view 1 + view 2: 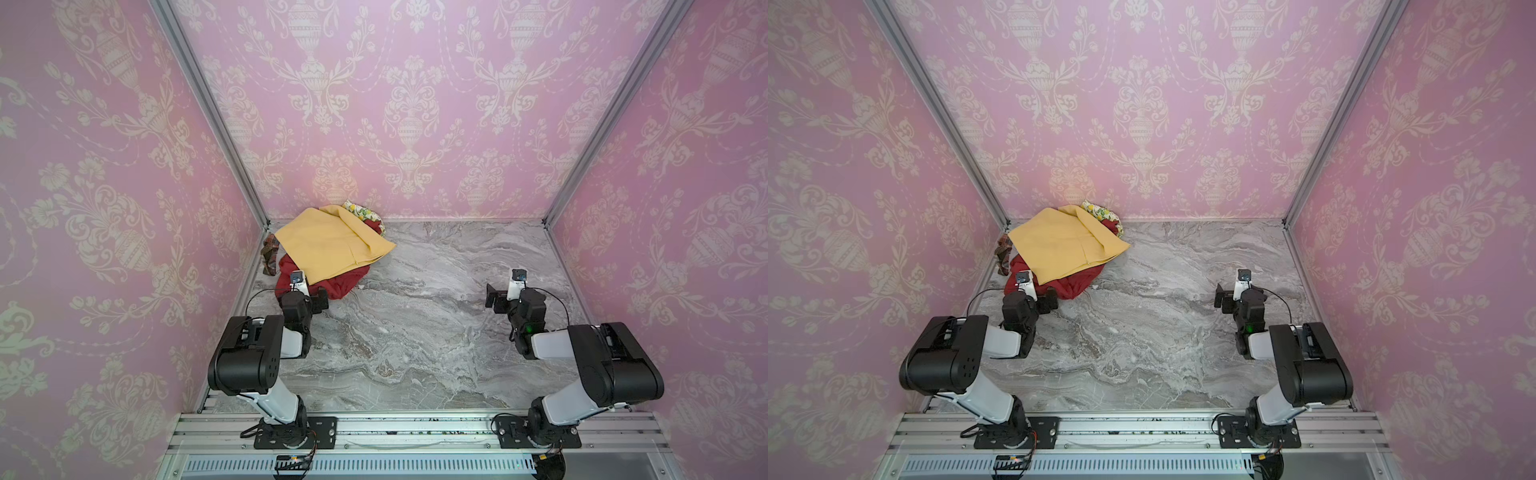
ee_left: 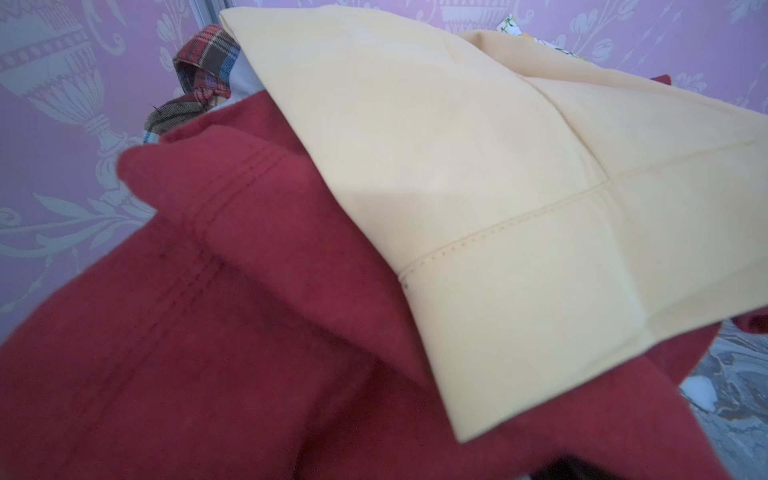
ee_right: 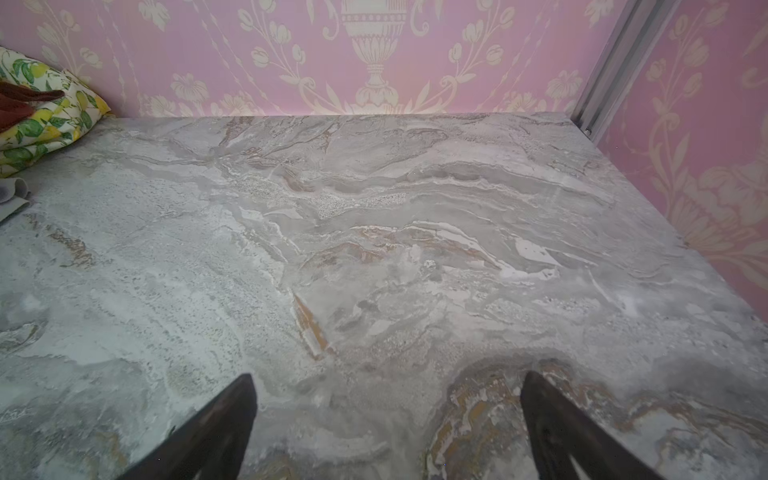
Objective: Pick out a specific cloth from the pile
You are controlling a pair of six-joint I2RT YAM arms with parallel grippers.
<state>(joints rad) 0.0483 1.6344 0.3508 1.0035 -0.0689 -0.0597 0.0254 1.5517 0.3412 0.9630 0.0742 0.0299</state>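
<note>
Honestly, nothing pulled out yet; my left claw and right claw both gape wide, holding nothing; the pile sits left of centre in both top views; the cloth is mostly buried, one grey corner peeking beside the lemon-print cloth.

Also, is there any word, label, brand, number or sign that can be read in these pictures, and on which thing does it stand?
No readable text anywhere.
In the pile, the yellow cloth, red cloth, lemon-print cloth and plaid cloth carry no writing.
The wallpaper shows only ornament.
</note>
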